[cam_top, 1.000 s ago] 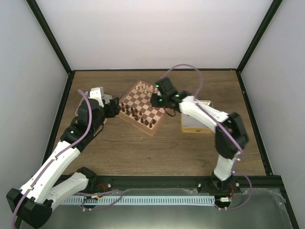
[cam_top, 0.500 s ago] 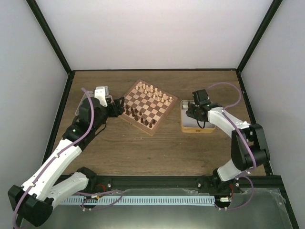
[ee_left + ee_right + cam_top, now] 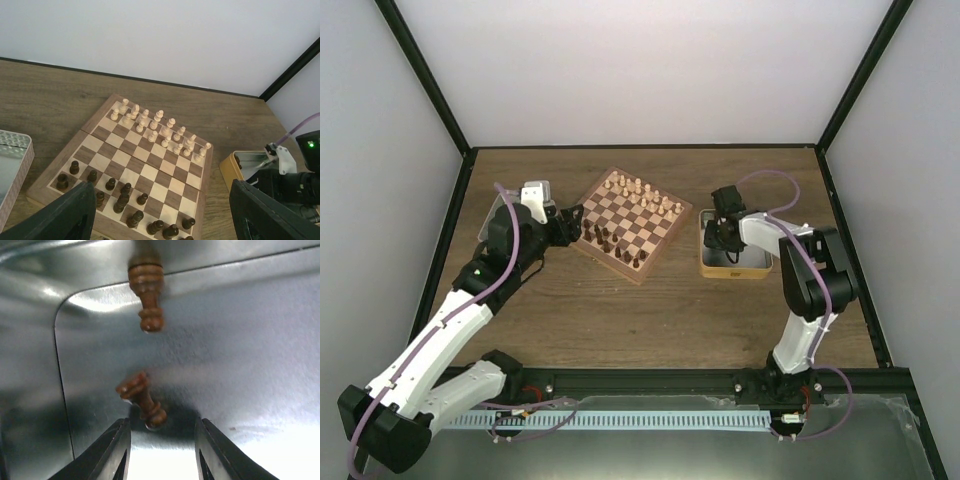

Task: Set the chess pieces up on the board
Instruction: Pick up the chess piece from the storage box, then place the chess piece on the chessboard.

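The right gripper (image 3: 162,450) hangs low inside a metal tin (image 3: 260,365), jaws parted and clasping nothing. Just ahead of its fingertips a dark chess piece (image 3: 142,401) lies on its side, touching neither finger. Farther ahead, by the tin's far wall, is a second dark piece (image 3: 146,300).

The left gripper (image 3: 162,200) is spread wide and empty above the near edge of the board (image 3: 150,170). Just below and ahead of it stand the dark chess pieces (image 3: 121,202). Pale pieces (image 3: 160,127) line the board's far side. Another tin (image 3: 15,160) lies to its left.
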`<action>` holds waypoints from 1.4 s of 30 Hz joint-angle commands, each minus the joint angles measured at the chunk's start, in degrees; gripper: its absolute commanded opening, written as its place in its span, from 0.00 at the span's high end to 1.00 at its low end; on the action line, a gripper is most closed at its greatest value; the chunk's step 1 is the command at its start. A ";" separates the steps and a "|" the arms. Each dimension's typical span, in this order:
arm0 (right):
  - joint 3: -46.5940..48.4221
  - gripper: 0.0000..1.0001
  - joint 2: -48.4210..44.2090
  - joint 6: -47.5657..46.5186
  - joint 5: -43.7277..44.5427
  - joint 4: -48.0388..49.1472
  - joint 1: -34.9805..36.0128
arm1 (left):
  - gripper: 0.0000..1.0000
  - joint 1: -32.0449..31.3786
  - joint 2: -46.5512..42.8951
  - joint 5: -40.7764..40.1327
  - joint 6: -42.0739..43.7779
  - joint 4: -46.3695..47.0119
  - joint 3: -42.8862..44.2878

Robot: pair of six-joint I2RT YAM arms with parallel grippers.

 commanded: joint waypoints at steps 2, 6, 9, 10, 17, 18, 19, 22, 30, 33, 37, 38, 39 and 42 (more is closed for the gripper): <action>3.60 0.65 3.71 -3.59 0.03 1.16 -0.27 | 0.25 0.12 -0.37 0.45 1.05 0.85 0.84; 3.78 0.72 4.44 -3.87 -0.54 1.24 -0.22 | 0.25 0.11 -0.37 0.24 1.31 0.60 0.70; 3.87 0.81 4.32 -3.53 0.32 0.72 -0.19 | 0.25 0.11 -0.48 0.10 1.40 0.44 0.52; 3.82 0.85 4.08 -3.41 0.50 0.58 -0.19 | 0.25 0.11 -0.46 0.15 1.40 0.41 0.55; 2.42 0.93 1.24 -3.67 0.87 1.55 -0.14 | 0.25 0.11 -0.45 1.62 1.32 0.97 0.06; 2.05 0.94 0.26 -3.83 0.72 2.06 -0.09 | 0.25 0.11 -0.45 2.27 1.24 1.21 -0.10; 1.45 0.94 -1.00 -3.94 0.43 2.85 0.04 | 0.25 0.13 -0.41 3.03 1.21 1.54 -0.25; -0.20 0.94 -6.03 -4.77 -3.24 5.46 0.24 | 0.24 0.17 -0.30 6.70 1.06 3.04 -0.86; -0.43 0.95 -18.10 -12.74 -29.32 9.98 3.15 | 0.20 0.11 1.99 24.27 -2.59 10.85 -1.16; -0.69 0.95 -20.98 -16.76 -40.10 13.16 7.05 | 0.13 0.15 3.09 28.43 -6.90 15.71 -1.95; 0.42 0.95 -22.80 -20.62 -50.33 16.57 12.98 | 0.00 0.11 3.63 33.53 -9.68 20.42 -3.80; 1.15 0.95 -22.99 -21.49 -51.55 17.17 14.44 | 0.00 0.11 3.81 34.49 -10.23 20.93 -4.00; 1.75 0.95 -23.14 -22.33 -52.67 17.44 15.86 | 0.00 0.11 3.92 35.28 -10.73 21.35 -4.25; 4.17 0.95 -22.69 -25.00 -54.78 17.31 19.58 | 0.00 0.13 3.52 37.84 -13.34 24.75 -6.06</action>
